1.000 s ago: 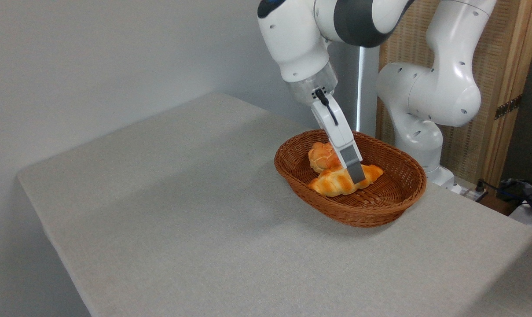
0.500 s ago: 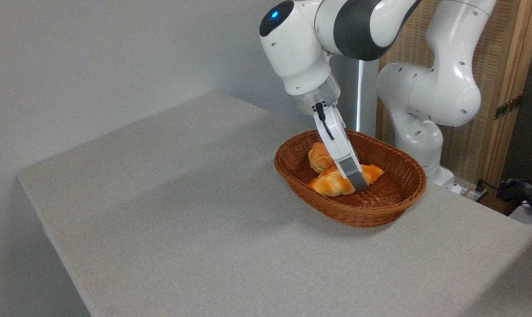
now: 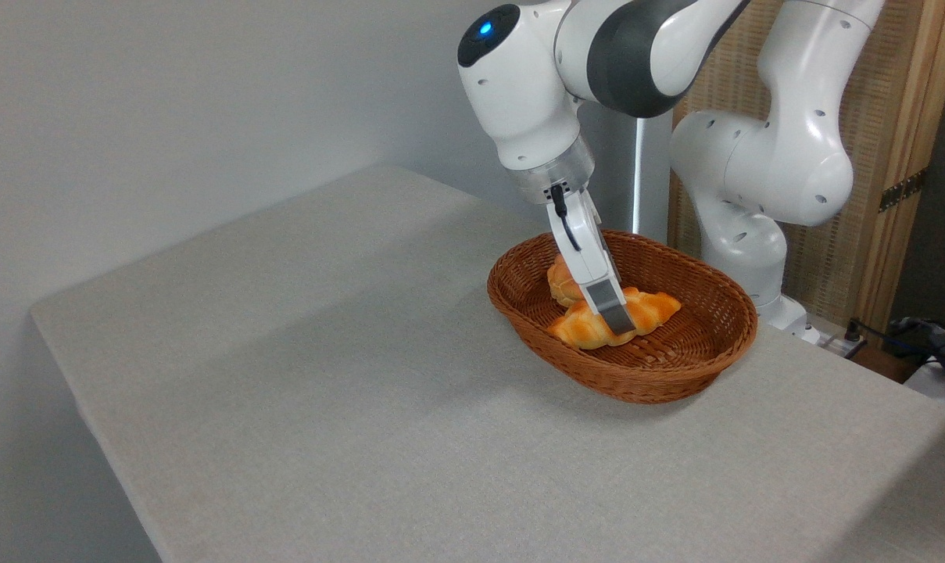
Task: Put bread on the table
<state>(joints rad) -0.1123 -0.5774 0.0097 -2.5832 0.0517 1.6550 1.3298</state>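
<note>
Stretching across the left and middle of the view is a broad grey cloth-textured worktop (image 3: 323,367), bare there. Further right, near its far edge, sits a brown oval wicker basket (image 3: 675,375). Inside it lie two pieces: a small round knotted bun (image 3: 560,283) towards the back left, and the bread (image 3: 652,307), a long braided golden loaf, lying across the basket floor just in front of the bun and seemingly touching it.

A white robot arm (image 3: 535,94) reaches down from the upper right. Its claw (image 3: 611,317) is down on the middle of the bread; only the near finger shows, flat against the loaf's front side. The other finger is hidden, so I cannot tell whether the claw is spread or already pinching the bread.

The task is at the gripping stage, with the bread not yet out of the basket. Risks from here: the loaf's rounded braids may slip from a shallow grip; the bun, so close, could be nudged or dragged along; and lifting low could catch a pointed end on the basket rim and tip the basket.
</note>
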